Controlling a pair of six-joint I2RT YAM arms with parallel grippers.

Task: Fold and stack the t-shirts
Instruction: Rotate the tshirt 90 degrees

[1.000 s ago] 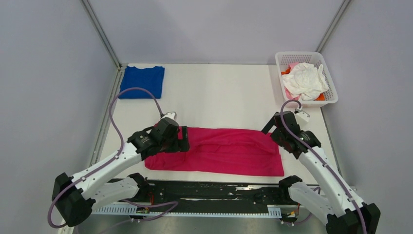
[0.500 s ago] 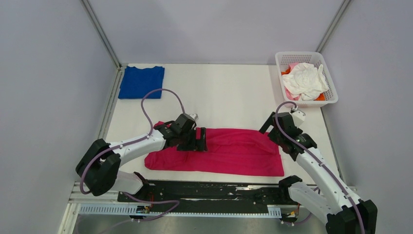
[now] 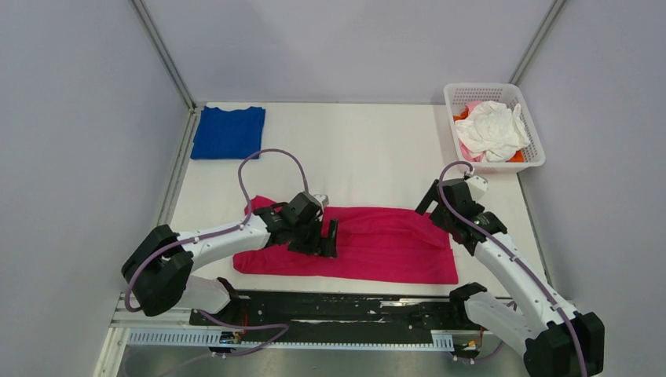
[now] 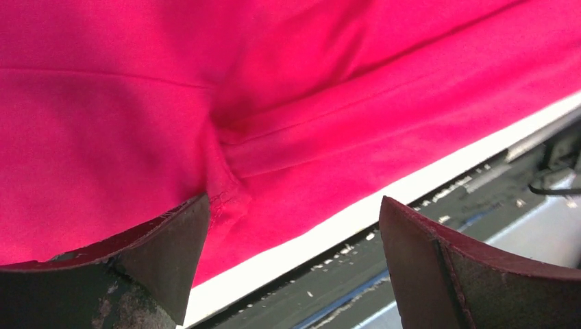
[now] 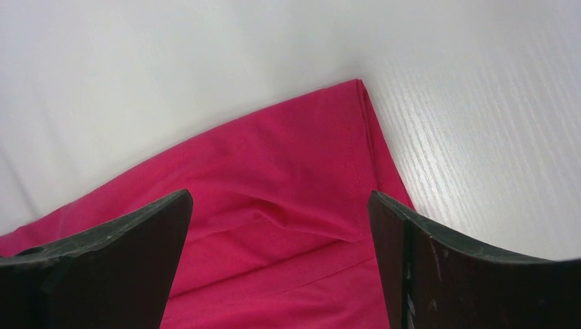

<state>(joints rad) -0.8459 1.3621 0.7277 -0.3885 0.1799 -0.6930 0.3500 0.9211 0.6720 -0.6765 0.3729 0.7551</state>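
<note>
The magenta-pink t-shirt [image 3: 377,250] lies folded into a long strip near the table's front edge. It fills the left wrist view [image 4: 205,103] and shows in the right wrist view [image 5: 274,226]. My left gripper [image 3: 328,238] is open, low over the strip's left-middle part, nothing between its jaws. My right gripper [image 3: 434,214] is open over the strip's far right corner, also empty. The royal blue t-shirt [image 3: 228,132] lies folded at the far left corner. White [image 3: 492,128], pale pink and orange shirts sit crumpled in the basket.
The white lattice basket [image 3: 534,155] stands at the far right corner. A black rail [image 3: 345,310] runs along the table's front edge, also seen in the left wrist view [image 4: 438,226]. Grey walls close in the left, back and right sides.
My left arm has swung right along the magenta strip, from its left end to its left-middle part, and lowered. My right gripper has shifted slightly to the left.
</note>
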